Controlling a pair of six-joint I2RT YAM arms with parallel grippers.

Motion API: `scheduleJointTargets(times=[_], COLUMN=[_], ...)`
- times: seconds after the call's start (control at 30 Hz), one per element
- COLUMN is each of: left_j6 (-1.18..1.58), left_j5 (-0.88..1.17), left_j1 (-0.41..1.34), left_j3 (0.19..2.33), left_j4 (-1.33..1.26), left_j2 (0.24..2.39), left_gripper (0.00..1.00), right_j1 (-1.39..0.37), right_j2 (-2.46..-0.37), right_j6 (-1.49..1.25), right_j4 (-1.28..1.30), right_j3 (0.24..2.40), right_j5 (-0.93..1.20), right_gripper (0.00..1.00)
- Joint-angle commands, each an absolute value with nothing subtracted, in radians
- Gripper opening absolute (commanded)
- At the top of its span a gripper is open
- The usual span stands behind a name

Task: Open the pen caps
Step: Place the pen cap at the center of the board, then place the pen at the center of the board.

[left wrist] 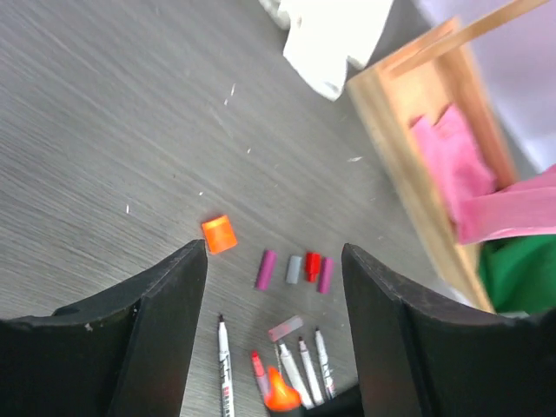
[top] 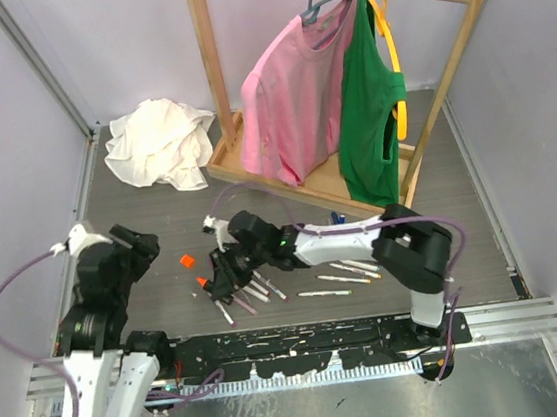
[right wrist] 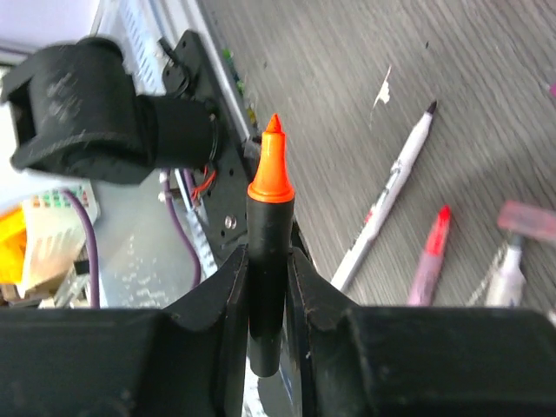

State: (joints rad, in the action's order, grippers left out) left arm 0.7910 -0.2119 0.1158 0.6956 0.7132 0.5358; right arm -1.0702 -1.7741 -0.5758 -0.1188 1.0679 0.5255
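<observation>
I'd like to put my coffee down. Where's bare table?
Bare table between the white cloth and the orange cap, and right of the wooden rack. Crowded mid-table: pens, the right end effector gripping a black marker.

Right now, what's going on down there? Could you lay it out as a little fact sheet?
Left gripper: open, empty, above the table
Right gripper: shut on black marker, orange tip bare
Orange cap: lying loose on the table
Other loose caps: purple, grey, red, pink, side by side
Pens: several lying flat near the caps
</observation>
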Motion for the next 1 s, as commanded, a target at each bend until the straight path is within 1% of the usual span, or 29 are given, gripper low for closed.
scheduleJointTargets(times=[0.0, 0.17, 0.27, 0.33, 0.43, 0.57, 0.63, 0.8, 0.97], left_j6=[0.771, 0.759, 0.748, 0.744, 0.744, 0.746, 0.747, 0.751, 0.755], left_j5=[-0.306, -0.364, -0.395, -0.403, -0.397, -0.379, -0.38, -0.382, -0.375], left_j1=[0.11, 0.11, 0.11, 0.11, 0.11, 0.11, 0.11, 0.111, 0.11], left_j3=[0.765, 0.816, 0.824, 0.821, 0.817, 0.815, 0.815, 0.818, 0.821], left_j4=[0.886, 0.965, 0.979, 0.982, 0.982, 0.981, 0.982, 0.991, 0.994], left_j2=[0.333, 0.171, 0.11, 0.088, 0.084, 0.098, 0.098, 0.082, 0.076], left_gripper=[0.67, 0.71, 0.73, 0.74, 0.74, 0.74, 0.74, 0.74, 0.74], right_j1=[-1.11, -1.165, -1.193, -1.213, -1.234, -1.237, -1.238, -1.24, -1.241], right_j2=[-1.912, -2.042, -2.128, -2.162, -2.177, -2.189, -2.201, -2.207, -2.199], right_j6=[-0.677, -0.717, -0.687, -0.67, -0.649, -0.633, -0.629, -0.607, -0.58], right_j4=[0.002, 0.113, 0.244, 0.294, 0.333, 0.36, 0.367, 0.387, 0.4], right_j3=[1.256, 1.407, 1.545, 1.593, 1.617, 1.635, 1.643, 1.657, 1.68], right_j5=[0.433, 0.385, 0.318, 0.281, 0.211, 0.162, 0.159, 0.132, 0.123], right_gripper=[0.05, 0.1, 0.12, 0.13, 0.18, 0.31, 0.37, 0.43, 0.45])
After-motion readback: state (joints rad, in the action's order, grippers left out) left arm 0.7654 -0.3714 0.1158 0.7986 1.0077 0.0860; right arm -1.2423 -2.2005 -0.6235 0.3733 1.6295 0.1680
